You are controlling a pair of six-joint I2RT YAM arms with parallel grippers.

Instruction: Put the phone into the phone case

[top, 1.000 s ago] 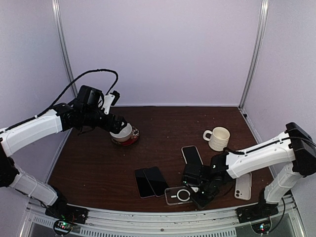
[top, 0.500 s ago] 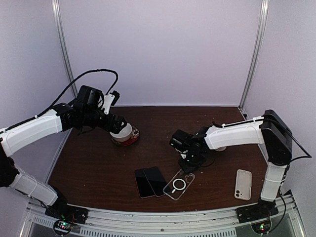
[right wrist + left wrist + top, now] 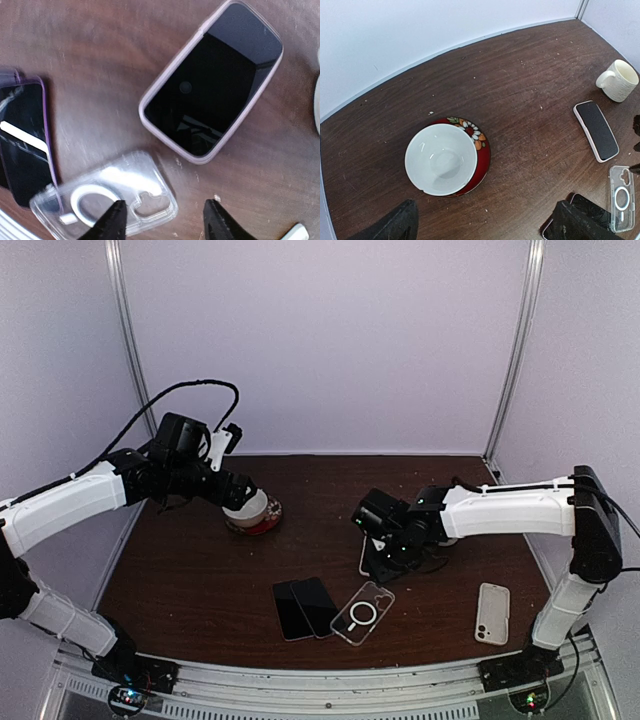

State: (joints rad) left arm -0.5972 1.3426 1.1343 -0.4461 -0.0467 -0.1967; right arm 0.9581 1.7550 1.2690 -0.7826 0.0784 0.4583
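Right wrist view puts your right fingers apart and empty over the tabletop, with the clear case lying just beside one tip. Beyond it the phone lies flat, long axis slanting up-right. Your left fingers, spread wide, hover far off over the bowl.

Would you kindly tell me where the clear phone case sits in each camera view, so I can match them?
Top external: the clear phone case lies near the front edge, right of centre.
Left wrist: it lies at the lower right corner.
Right wrist: it lies along the bottom, left of centre.
Shared landmark: the dark phones lying right beside it.
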